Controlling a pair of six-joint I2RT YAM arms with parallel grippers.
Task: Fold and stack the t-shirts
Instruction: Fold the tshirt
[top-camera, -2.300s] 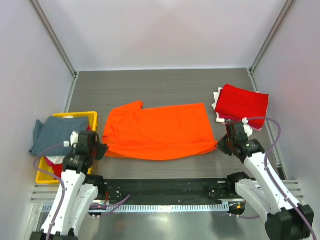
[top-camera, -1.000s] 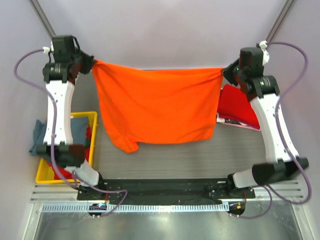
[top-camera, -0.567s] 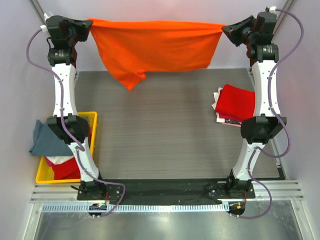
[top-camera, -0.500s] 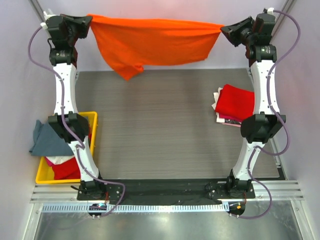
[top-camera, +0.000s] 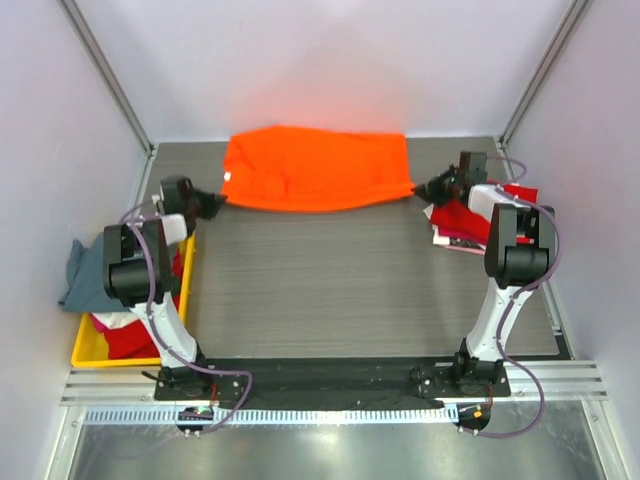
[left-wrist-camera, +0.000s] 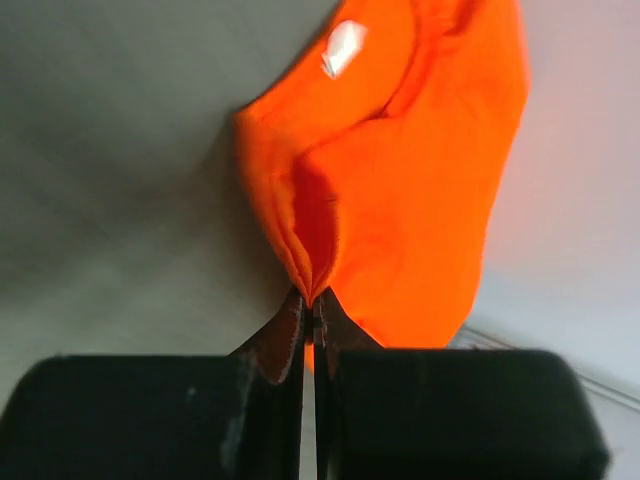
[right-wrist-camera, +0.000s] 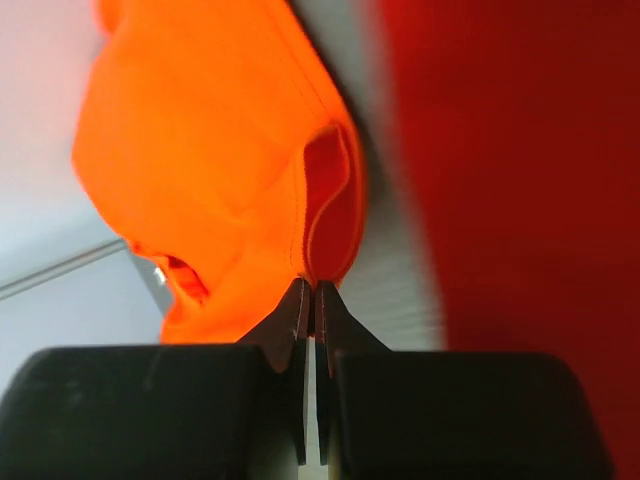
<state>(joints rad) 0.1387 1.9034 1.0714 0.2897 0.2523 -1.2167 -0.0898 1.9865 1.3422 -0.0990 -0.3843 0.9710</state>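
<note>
The bright orange t-shirt (top-camera: 315, 168) lies folded double along the table's far edge. My left gripper (top-camera: 212, 201) is shut on its near left corner, low over the table; the wrist view shows the cloth (left-wrist-camera: 400, 170) pinched at the fingertips (left-wrist-camera: 309, 305). My right gripper (top-camera: 425, 189) is shut on the near right corner, with the orange cloth (right-wrist-camera: 220, 160) in its tips (right-wrist-camera: 311, 288). The folded deep red t-shirt (top-camera: 490, 212) lies on white/pink ones at the right and fills the right of the right wrist view (right-wrist-camera: 530, 170). The grey-blue t-shirt (top-camera: 92, 275) hangs over the bin.
A yellow plastic bin (top-camera: 186, 268) stands at the left edge with red and white cloth in it. Grey walls and metal corner posts close in the table on three sides. Dark table surface (top-camera: 320, 280) lies between the arms.
Both grippers held the orange t-shirt stretched high at the back; they have come down and forward, laying it folded on the table's far edge.
</note>
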